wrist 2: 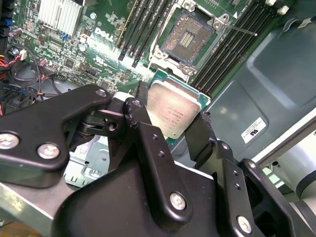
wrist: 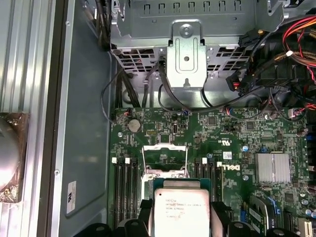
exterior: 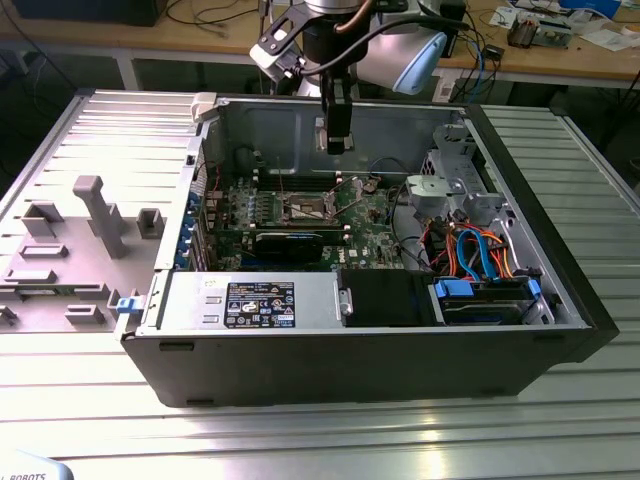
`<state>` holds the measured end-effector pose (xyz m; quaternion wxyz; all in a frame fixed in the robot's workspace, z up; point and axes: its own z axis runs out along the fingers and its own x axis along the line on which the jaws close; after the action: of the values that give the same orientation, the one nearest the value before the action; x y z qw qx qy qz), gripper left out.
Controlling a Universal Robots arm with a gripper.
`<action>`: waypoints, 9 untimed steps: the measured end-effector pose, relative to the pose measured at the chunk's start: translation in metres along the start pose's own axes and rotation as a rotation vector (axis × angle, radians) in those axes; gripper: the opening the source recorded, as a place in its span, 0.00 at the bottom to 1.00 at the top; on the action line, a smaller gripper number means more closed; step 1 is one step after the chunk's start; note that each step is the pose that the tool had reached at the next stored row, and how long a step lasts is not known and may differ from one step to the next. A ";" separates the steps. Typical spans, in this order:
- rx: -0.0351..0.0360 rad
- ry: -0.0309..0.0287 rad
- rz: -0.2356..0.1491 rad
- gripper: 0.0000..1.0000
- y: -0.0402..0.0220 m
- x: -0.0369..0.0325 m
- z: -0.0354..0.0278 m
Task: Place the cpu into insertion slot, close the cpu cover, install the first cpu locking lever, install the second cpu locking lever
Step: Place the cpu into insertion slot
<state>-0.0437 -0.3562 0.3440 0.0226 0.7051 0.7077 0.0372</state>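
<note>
Our pincer (wrist 2: 170,118), clamped on the cpu (wrist: 181,210), hangs with the bare insertion slot (exterior: 305,208) at its seven o'clock in the exterior view, so we judge nothing seated yet.

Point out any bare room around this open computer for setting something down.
Bare: the slatted table in front of the case and on the exterior view's right. Crowded: the cables inside the case, and the tray of blocks on the exterior view's left.
</note>
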 end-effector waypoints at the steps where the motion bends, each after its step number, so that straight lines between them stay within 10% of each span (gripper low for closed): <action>1: 0.0000 0.0000 0.000 0.54 -0.0001 0.0000 0.0012; 9: 0.0000 0.0000 0.000 0.54 -0.0003 -0.0001 0.0037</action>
<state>-0.0437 -0.3562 0.3402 0.0226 0.7051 0.7077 0.0372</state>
